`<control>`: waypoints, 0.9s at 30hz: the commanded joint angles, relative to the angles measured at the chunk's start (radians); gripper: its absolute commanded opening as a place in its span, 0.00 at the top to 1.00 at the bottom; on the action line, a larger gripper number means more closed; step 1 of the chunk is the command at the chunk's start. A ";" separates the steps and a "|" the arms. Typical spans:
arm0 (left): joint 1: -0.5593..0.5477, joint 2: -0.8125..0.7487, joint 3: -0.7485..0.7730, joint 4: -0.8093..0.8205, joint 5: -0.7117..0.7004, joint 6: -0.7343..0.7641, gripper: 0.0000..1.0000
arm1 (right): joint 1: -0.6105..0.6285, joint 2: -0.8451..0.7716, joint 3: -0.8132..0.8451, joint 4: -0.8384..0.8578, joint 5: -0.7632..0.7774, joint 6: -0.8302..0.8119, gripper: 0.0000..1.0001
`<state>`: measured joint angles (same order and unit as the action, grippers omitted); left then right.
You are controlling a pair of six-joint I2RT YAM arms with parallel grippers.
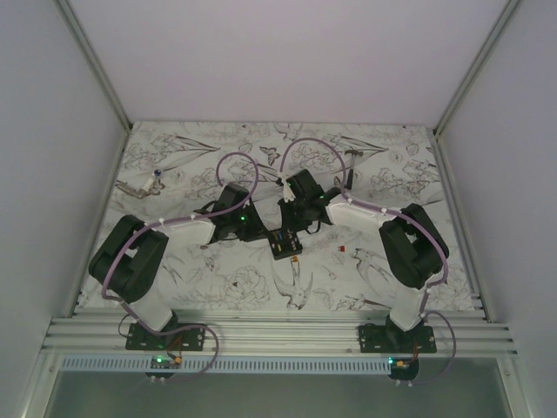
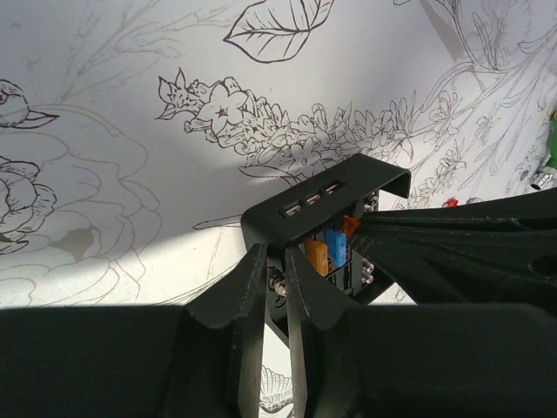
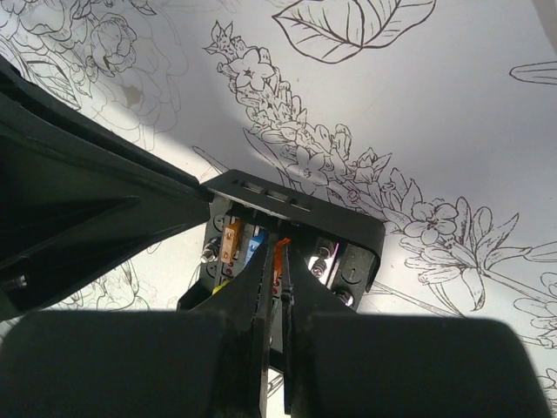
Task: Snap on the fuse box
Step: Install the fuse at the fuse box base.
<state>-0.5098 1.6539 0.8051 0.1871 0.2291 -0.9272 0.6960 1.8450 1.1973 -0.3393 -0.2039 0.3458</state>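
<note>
The fuse box is a small black box lying on the flower-printed table between the two arms. The left wrist view shows its orange fuse and blue fuse under a raised black cover with three slots. My left gripper is clamped on the near side edge of the fuse box, with a screw terminal showing in the narrow gap. My right gripper reaches over the fuse box, its tips pinched on a red-orange fuse standing in the box.
A tiny red piece lies just right of the box. A small dark hammer lies at the back right, and a metal item at the far left. A green object shows at the left wrist view's right edge.
</note>
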 commanded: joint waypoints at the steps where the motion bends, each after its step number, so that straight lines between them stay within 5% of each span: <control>1: -0.005 -0.020 -0.023 -0.031 -0.031 -0.002 0.83 | 0.001 -0.001 0.004 -0.046 -0.012 0.001 0.95; 18: -0.006 -0.016 -0.031 -0.050 -0.057 -0.012 0.85 | 0.010 0.022 -0.280 -0.028 0.151 -0.022 1.00; 27: 0.003 -0.047 -0.048 -0.090 -0.091 -0.005 0.85 | 0.017 0.023 -0.274 -0.003 0.164 -0.063 1.00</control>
<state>-0.5167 1.6386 0.7940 0.1841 0.2001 -0.9428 0.7036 1.7630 0.9958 -0.0959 -0.1650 0.3588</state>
